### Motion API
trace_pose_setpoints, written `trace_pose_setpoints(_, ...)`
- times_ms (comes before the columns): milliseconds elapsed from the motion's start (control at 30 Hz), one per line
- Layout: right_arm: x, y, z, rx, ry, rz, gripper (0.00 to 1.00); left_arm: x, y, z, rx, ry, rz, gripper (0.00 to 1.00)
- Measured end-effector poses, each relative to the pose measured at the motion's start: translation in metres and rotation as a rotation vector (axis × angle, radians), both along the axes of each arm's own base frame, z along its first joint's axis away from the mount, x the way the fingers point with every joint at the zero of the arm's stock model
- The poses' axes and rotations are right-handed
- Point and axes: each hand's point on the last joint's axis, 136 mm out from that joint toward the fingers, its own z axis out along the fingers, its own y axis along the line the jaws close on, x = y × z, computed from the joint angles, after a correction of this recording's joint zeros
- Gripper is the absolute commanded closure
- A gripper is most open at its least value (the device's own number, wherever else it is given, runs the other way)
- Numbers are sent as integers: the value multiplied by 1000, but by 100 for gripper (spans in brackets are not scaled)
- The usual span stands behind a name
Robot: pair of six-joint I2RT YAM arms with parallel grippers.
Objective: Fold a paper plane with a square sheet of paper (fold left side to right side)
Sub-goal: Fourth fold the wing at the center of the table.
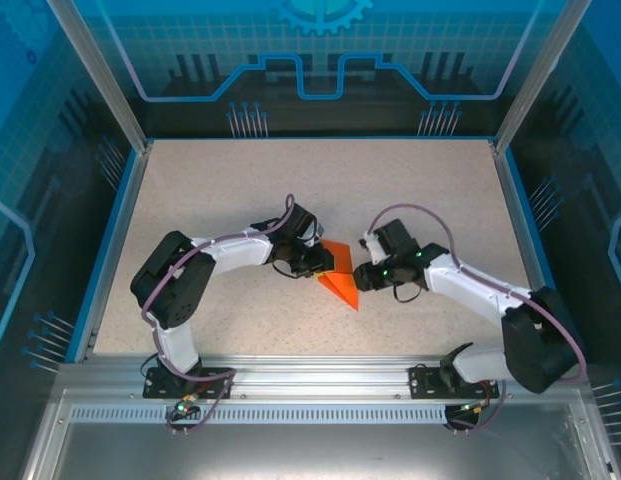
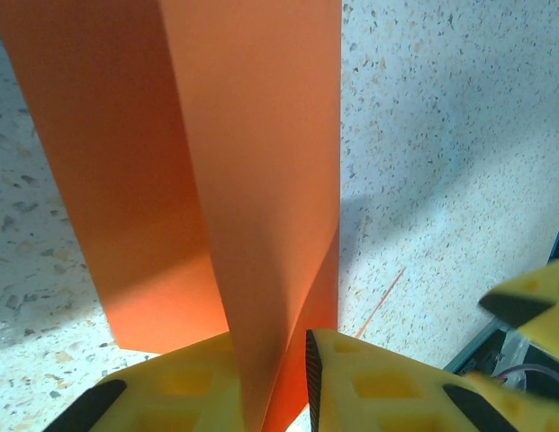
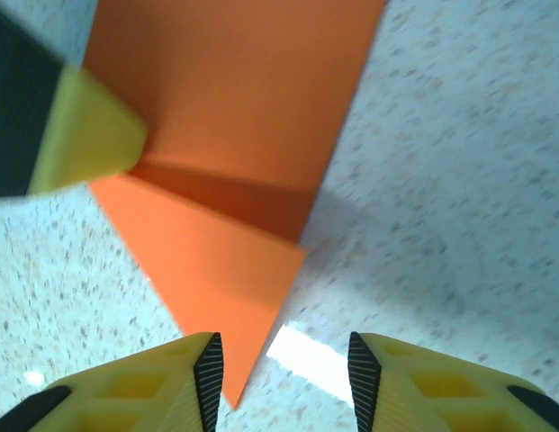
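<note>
The orange sheet of paper [image 1: 342,283] lies mid-table between the two arms, partly folded, with a pointed tip toward the near edge. My left gripper [image 1: 320,262] sits at its left side. In the left wrist view a raised flap of the paper [image 2: 261,180] stands up between the yellow fingers, and the left gripper [image 2: 270,364] is partly open around it. My right gripper [image 1: 362,275] is at the paper's right side. In the right wrist view it [image 3: 284,364] stands open over the table, the paper's pointed tip [image 3: 225,270] just inside its left finger.
The speckled table [image 1: 240,190] has blue side rails and a metal rail along the near edge [image 1: 310,375]. A left fingertip [image 3: 85,135] shows in the right wrist view, and a right finger [image 2: 531,301] in the left wrist view.
</note>
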Motion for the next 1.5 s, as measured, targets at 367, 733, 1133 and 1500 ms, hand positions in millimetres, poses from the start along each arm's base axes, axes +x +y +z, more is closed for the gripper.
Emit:
trace_pose_setpoints(367, -29, 29, -20, -189, -144, 164, 50, 0, 0, 3, 9, 11, 0, 76)
trace_pose_setpoints(733, -19, 39, -35, -282, -186, 207, 50, 2, 0, 7, 16, 11, 3, 76)
trace_pose_setpoints(1133, -13, 37, -43, -323, -193, 202, 74, -2, 6, 2, 54, 32, 10, 73)
trace_pose_setpoints(1500, -14, 39, -46, -314, -183, 214, 91, 4, 26, 4, 93, 30, 36, 52)
